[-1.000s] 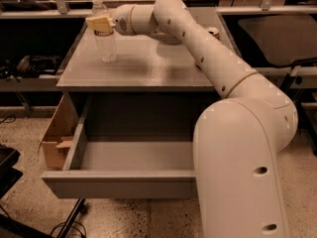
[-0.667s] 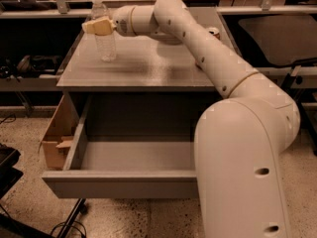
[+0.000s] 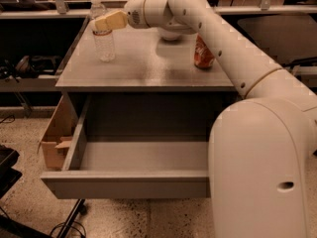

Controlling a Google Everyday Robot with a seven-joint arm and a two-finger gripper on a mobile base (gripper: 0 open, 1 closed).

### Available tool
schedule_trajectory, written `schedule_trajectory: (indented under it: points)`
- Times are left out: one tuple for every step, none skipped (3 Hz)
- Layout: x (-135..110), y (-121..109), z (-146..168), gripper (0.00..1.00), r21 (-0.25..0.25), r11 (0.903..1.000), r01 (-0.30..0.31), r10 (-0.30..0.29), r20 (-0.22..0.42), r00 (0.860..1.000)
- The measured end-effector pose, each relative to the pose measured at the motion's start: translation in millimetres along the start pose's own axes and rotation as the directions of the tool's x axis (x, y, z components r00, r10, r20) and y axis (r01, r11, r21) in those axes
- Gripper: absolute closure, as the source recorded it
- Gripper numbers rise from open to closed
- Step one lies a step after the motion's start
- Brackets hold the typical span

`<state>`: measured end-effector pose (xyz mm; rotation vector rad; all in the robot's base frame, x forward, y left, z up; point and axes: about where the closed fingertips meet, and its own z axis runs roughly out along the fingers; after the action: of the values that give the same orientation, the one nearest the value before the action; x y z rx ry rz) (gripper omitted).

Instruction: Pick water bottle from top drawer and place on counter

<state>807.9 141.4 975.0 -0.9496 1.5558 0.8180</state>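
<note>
We count one water bottle (image 3: 104, 44) upright at the desk's (image 3: 143, 71) far left, one soda can (image 3: 203, 54) further right, one open top drawer (image 3: 141, 156), and one gripper (image 3: 100, 24) at the bottle's shoulder, which is fully open.

My gripper (image 3: 99, 24) has drawn back a little to the right and now lies across the upper part of the bottle (image 3: 104, 47) on the counter (image 3: 143, 66). My arm (image 3: 223, 43) has shifted too, and a red can (image 3: 203, 53) now shows from behind it.
</note>
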Motion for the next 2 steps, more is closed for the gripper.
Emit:
schedule_trajectory:
  points:
    - [-19.8, 9.3, -39.3, 0.00, -0.015, 0.9994, 0.030, -0.031, -0.036, 0.999]
    - [-38.9, 33.6, -117.7, 0.00, -0.042, 0.9955, 0.085, -0.091, -0.174, 0.980]
